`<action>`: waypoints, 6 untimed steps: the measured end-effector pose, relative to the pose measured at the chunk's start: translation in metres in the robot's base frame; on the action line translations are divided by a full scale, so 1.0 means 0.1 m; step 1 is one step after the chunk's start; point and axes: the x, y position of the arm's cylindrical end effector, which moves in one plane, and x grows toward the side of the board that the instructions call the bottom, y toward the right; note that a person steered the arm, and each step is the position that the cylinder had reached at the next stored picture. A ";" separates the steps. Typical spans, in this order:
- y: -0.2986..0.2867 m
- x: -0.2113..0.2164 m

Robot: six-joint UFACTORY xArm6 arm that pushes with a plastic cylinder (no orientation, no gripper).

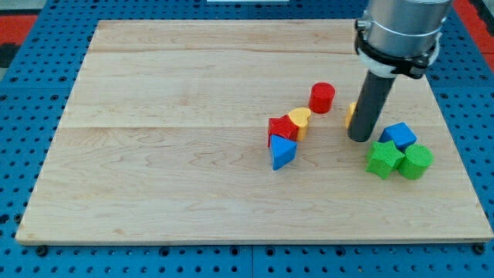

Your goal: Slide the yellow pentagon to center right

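The yellow pentagon (351,114) lies at the board's centre right, mostly hidden behind my rod; only a small yellow-orange sliver shows at the rod's left side. My tip (360,138) rests on the board right beside it, on its right and slightly toward the view's bottom, seemingly touching it. A red cylinder (322,97) stands to the pentagon's left and a little up. A yellow heart (300,120), a red star-like block (282,129) and a blue triangular block (282,152) cluster further left.
Just right of my tip sit a blue cube-like block (398,136), a green star (384,158) and a green cylinder-like block (416,161), packed together. The wooden board (154,154) lies on a blue pegboard; its right edge is near these blocks.
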 end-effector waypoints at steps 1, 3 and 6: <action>0.12 0.00; 0.12 -0.37; 0.76 -0.65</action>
